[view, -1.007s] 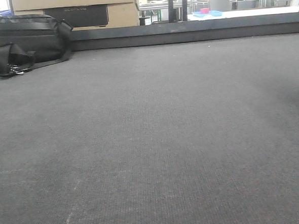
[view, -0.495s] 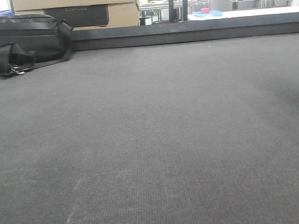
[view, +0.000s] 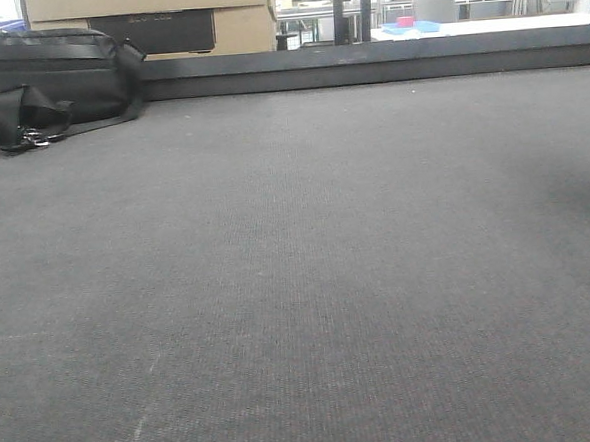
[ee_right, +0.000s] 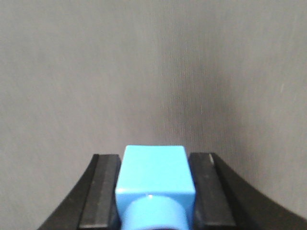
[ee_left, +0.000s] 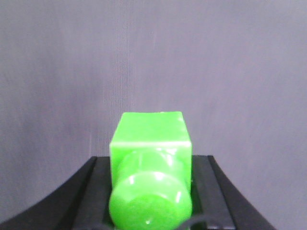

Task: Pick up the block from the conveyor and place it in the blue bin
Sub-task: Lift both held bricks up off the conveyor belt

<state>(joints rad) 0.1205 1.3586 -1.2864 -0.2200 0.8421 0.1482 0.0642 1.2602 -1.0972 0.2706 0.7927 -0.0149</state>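
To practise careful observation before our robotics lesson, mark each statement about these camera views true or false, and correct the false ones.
1. The left gripper is closed on a green block. True.
2. The right gripper holds a red block. False: it holds a blue block.
3. A black bag sits at the far left of the conveyor. True.
4. The front view shows a block lying loose on the conveyor. False: no block shows on the belt in that view.
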